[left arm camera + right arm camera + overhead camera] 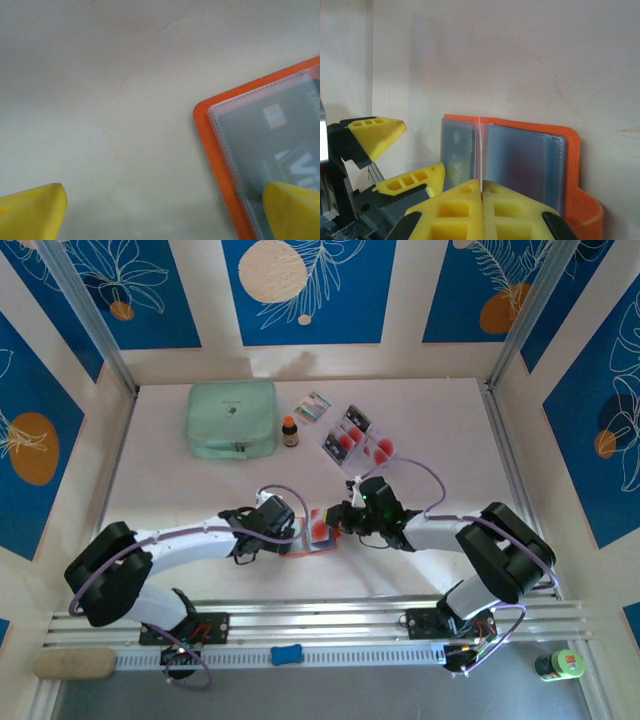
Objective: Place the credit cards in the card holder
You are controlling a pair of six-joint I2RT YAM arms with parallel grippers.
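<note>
Right claw [481, 192] pinched a thin pale card [479, 150] edge-on over the open orange card holder [570, 150], which lay on the table [100, 100] between both claws. Left claw [165, 210] stood wide, one fingertip [292, 212] at a glossy clear pocket [260, 145]. Best slide low, square to the slot; stiff plastic may snag.

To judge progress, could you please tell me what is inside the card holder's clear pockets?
One card with a chip mark and white lettering lies in a clear pocket of the card holder. The stacked grey-blue pockets are too cloudy to show their contents.
</note>
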